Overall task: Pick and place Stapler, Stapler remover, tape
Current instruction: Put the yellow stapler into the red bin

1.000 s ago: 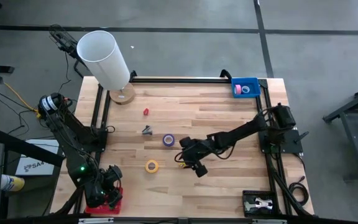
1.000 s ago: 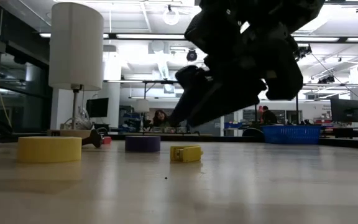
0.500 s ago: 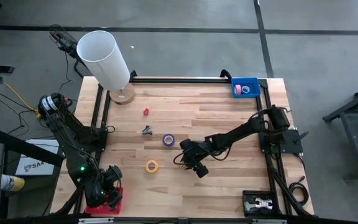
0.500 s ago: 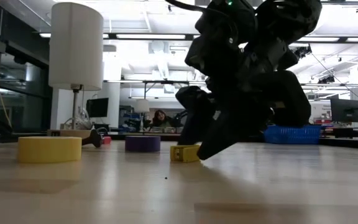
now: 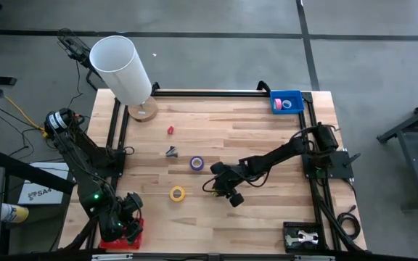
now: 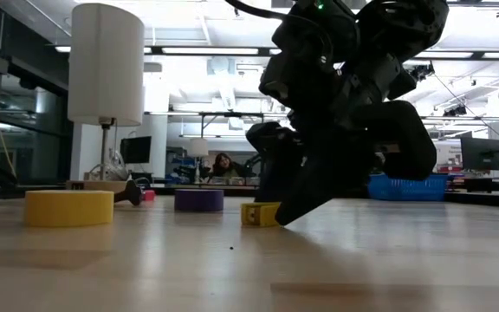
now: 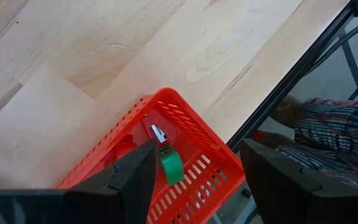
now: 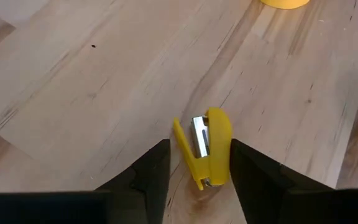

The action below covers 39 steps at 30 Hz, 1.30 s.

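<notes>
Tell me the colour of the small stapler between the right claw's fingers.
Yellow, with a metal strip; the stapler shows best in the right wrist view.

The scene is lit evenly from above by ceiling strip lights (image 6: pixel 199 50), seen glaring in the low view. The arm (image 6: pixel 345 95) there is reduced to a backlit silhouette, and a soft shadow is cast on the desk (image 6: pixel 232 269). The near desk surface is blurred.

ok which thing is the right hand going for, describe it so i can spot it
On the light wooden table, find the right hand near the middle. Between its fingers lies a small yellow plastic stapler. The yellow tape ring beside it is round; the stapler is blocky, with metal showing.
</notes>
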Each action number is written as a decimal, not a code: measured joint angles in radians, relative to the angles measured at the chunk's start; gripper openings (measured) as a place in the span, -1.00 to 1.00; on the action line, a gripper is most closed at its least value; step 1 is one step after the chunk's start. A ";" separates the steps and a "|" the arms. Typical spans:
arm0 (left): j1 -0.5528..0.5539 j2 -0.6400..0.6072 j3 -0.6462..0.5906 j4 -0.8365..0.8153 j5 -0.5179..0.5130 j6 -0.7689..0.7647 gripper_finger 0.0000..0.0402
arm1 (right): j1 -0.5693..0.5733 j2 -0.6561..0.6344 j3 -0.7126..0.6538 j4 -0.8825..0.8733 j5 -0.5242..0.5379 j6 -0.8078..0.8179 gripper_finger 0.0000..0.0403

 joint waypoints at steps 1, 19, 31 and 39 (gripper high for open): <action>0.000 0.000 0.000 0.000 0.000 0.000 0.12 | 0.000 0.000 0.000 -0.001 0.001 0.000 -0.27; 0.000 0.000 0.000 0.000 -0.001 -0.005 0.12 | 0.000 0.000 0.000 -0.006 0.015 0.070 -0.77; 0.000 0.000 0.000 0.000 -0.001 -0.002 0.12 | 0.001 0.000 0.057 -0.058 0.006 0.211 -0.77; 0.000 -0.004 0.000 0.002 -0.060 0.014 0.12 | 0.001 0.000 0.254 -0.223 0.004 0.204 -0.77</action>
